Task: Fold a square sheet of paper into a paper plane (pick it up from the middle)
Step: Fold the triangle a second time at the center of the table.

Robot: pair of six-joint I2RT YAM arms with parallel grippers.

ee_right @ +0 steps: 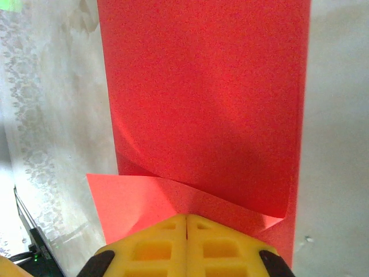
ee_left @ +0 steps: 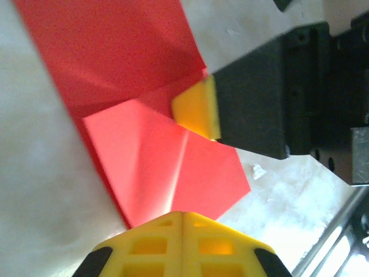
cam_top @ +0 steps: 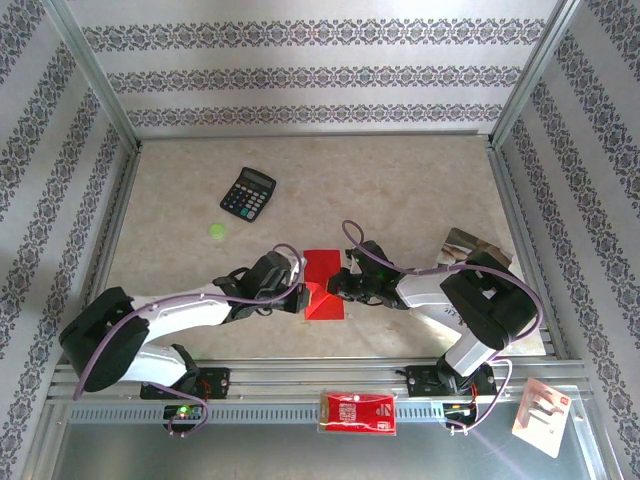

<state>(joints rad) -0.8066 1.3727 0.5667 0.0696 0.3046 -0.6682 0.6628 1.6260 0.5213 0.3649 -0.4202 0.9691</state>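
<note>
Both clenched: left gripper (ee_left: 183,214) seemingly pinching the square sheet of paper (cam_top: 322,285), right gripper (ee_right: 186,217) pressing its fold. Align edges before creasing.

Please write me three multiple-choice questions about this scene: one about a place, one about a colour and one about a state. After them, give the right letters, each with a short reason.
1. Seen from above, where is the black calculator relative to the red sheet?
A) farther back and left
B) nearer and right
C) on top of it

2. What colour is the small disc beside the calculator?
A) blue
B) green
C) orange

3. What state is the red sheet in?
A) flat, unfolded
B) crumpled into a ball
C) partly folded

Answers:
1 A: it lies up-left of the sheet.
2 B: it is bright green.
3 C: both wrist views show a flap turned over.
</note>
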